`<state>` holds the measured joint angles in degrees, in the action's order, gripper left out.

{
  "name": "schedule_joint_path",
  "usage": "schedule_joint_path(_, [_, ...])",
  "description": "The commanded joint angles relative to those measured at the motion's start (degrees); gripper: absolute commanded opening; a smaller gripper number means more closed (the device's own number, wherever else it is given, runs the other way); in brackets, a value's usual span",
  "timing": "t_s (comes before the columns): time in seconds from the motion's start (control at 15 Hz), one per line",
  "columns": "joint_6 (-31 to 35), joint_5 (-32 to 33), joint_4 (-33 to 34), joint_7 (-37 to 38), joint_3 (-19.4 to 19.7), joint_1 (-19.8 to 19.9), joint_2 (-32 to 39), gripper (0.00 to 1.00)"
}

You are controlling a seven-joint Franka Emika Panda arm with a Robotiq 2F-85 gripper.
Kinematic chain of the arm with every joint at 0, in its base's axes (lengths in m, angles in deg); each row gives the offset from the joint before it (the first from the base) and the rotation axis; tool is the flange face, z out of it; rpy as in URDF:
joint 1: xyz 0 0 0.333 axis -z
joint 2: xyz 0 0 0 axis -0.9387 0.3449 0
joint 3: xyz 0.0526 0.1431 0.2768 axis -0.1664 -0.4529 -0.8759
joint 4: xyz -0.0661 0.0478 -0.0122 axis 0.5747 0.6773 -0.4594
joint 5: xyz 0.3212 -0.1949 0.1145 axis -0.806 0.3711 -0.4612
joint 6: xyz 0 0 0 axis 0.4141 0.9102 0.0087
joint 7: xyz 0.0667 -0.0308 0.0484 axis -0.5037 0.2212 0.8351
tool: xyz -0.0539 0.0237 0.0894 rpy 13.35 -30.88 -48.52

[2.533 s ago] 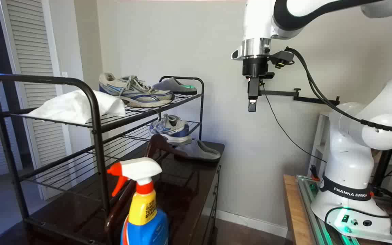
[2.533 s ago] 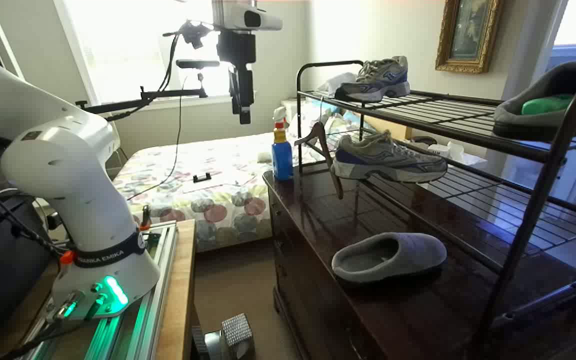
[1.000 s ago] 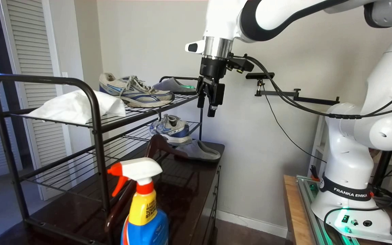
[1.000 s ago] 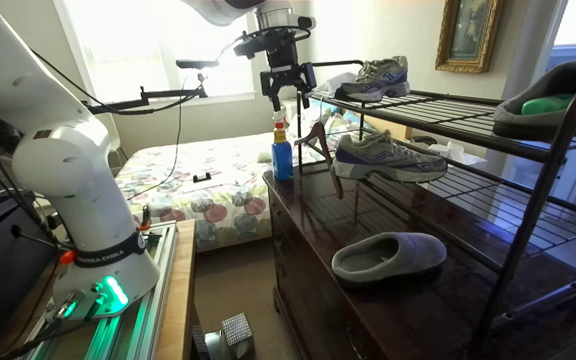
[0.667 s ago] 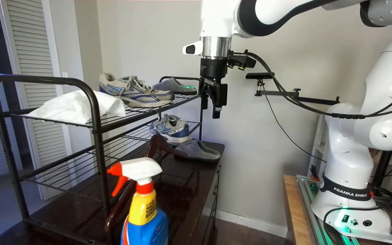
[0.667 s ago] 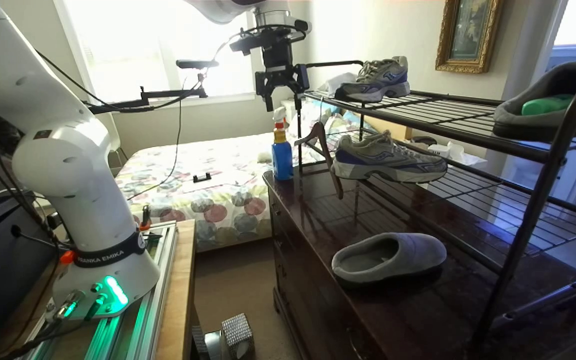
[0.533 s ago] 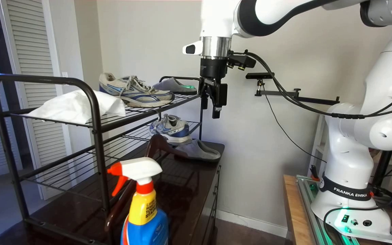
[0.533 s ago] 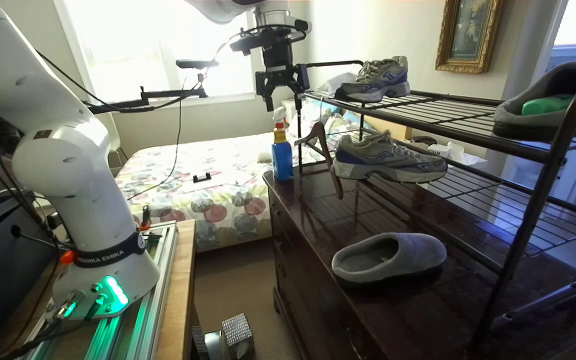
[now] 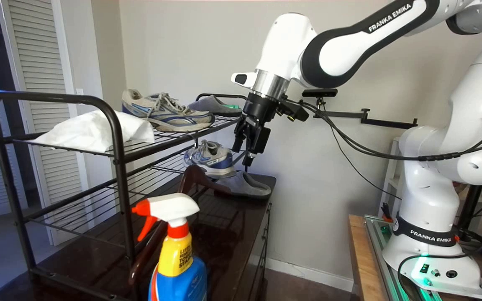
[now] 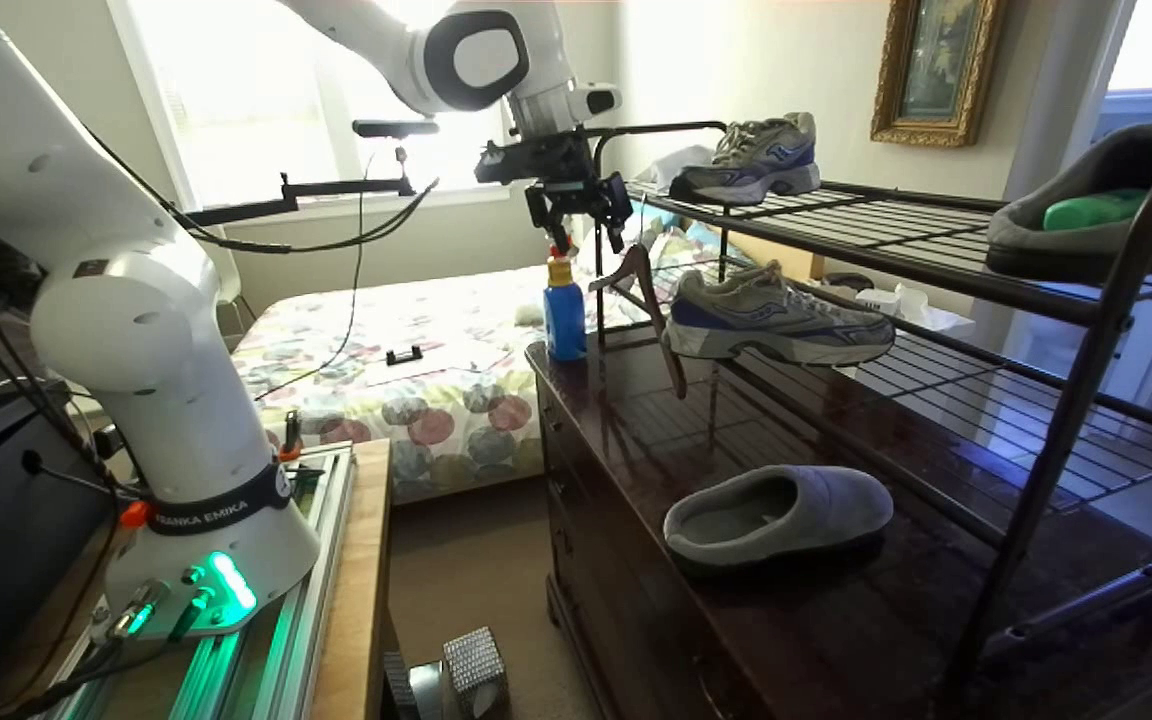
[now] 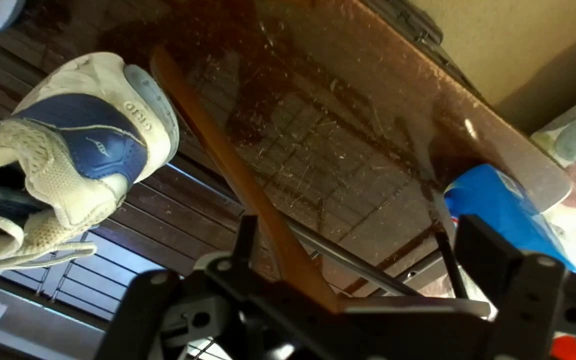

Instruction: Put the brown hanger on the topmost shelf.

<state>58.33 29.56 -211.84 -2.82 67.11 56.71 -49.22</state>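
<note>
The brown hanger (image 9: 193, 179) hangs by its metal hook from the front rail of the topmost shelf (image 9: 159, 147). In an exterior view the hanger (image 10: 648, 300) hangs in front of the rack, beside a sneaker; the topmost shelf (image 10: 876, 228) shows its wire grid there. My gripper (image 9: 242, 155) is open and empty, tilted downward in front of the rack. In an exterior view the gripper (image 10: 589, 246) is up beside the hanger's top. In the wrist view the hanger (image 11: 248, 185) lies beyond the spread fingers (image 11: 358, 225); its top is hidden by the gripper body.
A blue spray bottle (image 10: 564, 318) stands by the rack's end post. The top shelf bears a white bag (image 9: 94, 130), a sneaker (image 9: 167, 115) and a slipper (image 9: 216, 106). A sneaker (image 10: 776, 325) is on the tier below. A grey slipper (image 10: 826, 505) lies on the dresser (image 10: 636, 450).
The arm has moved over to the rack and the gripper has turned, its spread fingers now visible. In the last half second it lowered and tilted. The hanger has not moved.
</note>
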Motion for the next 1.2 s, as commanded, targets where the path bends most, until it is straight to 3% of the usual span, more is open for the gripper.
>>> schedule_joint_path(0.0, [15.9, -7.3, -9.5, -6.4, 5.0, -3.8, -3.0, 1.00])
schedule_joint_path(0.27, [31.8, -16.1, -13.3, -18.6, 14.5, -15.1, 0.5, 1.00])
schedule_joint_path(0.47, [33.1, -21.9, -12.7, -26.4, 23.7, -27.7, 1.2, 1.00])
schedule_joint_path(0.6, [32.8, -22.8, -11.5, -28.4, 27.1, -31.9, 2.1, 1.00])
schedule_joint_path(0.8, [32.9, -23.2, -9.3, -29.2, 31.9, -36.1, 3.9, 1.00])
schedule_joint_path(1.0, [30.7, -22.3, -6.3, -28.2, 35.5, -37.3, 6.8, 1.00])
schedule_joint_path(1.07, [29.5, -21.8, -5.7, -26.8, 35.5, -36.7, 8.0, 1.00])
schedule_joint_path(1.13, [31.3, -20.7, -8.7, -26.9, 34.5, -36.0, 4.3, 1.00])
